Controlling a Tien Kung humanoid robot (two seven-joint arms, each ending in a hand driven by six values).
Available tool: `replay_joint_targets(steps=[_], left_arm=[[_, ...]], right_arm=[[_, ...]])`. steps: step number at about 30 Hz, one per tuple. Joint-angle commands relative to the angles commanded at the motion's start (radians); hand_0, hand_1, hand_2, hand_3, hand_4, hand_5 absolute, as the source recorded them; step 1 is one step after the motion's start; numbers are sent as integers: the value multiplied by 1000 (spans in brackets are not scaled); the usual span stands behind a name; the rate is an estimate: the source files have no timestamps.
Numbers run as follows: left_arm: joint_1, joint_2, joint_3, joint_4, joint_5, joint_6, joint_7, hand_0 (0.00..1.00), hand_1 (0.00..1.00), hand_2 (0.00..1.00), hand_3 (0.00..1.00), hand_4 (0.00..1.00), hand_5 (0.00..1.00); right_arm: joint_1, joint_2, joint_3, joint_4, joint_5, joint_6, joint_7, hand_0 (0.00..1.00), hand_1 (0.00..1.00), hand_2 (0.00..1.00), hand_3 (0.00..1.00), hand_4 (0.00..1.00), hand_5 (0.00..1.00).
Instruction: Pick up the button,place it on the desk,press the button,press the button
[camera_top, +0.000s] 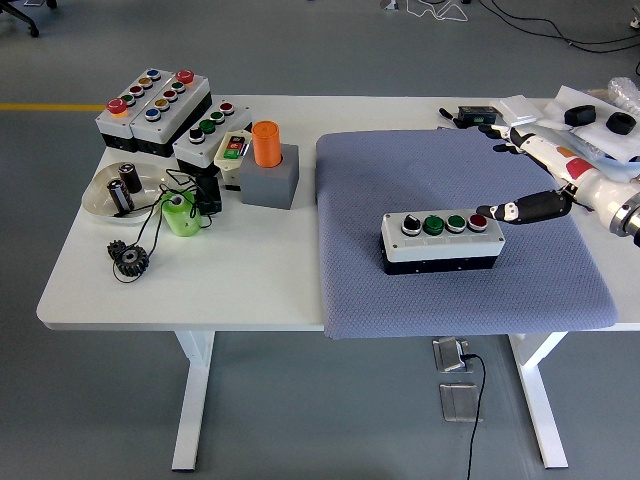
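A white and black button box (442, 241) lies on the blue-grey mat (400, 170), with a black knob, two green buttons and a red button (478, 221) on top. My right hand (525, 175) reaches in from the right with fingers spread and holds nothing. Its dark thumb tip (492, 211) hangs just above the red button at the box's right end. The other fingers (505, 135) point left, farther back over the mat. My left arm is out of view.
At the table's left stand several more button boxes (155, 105), an orange cylinder in a grey block (268, 165), a white dish (100, 195) with small parts, a green cylinder (180, 214) and black gears (128, 259). Bags and a black device (478, 114) lie at the back right.
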Motion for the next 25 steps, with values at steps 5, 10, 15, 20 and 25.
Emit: replay_joint_targets(steps=[5, 10, 15, 20, 25], left_arm=[[-5, 1, 1, 0, -5, -1, -1, 658, 703, 725, 518, 327, 965], [-5, 1, 6, 0, -8, -1, -1, 658, 703, 725, 517, 327, 965], [-5, 0, 8, 0, -9, -2, -1, 658, 704, 725, 518, 326, 965], [-3, 0, 10, 0, -8, -1, -2, 658, 704, 726, 518, 327, 964], [1, 2, 5, 0, 3, 0, 0, 658, 704, 726, 518, 327, 964]], right_arm=[[5, -1, 3, -1, -12, 4, -10, 960, 915, 978, 998, 863, 130], [9, -3, 1, 1, -21, 6, -19, 962, 918, 978, 998, 863, 132], [8, -5, -7, 1, -9, -2, -22, 962, 917, 977, 998, 876, 152], [6, -8, -11, 2, 30, -17, -18, 961, 914, 970, 998, 828, 243], [4, -7, -8, 4, 26, -18, -20, 961, 914, 970, 998, 828, 243]])
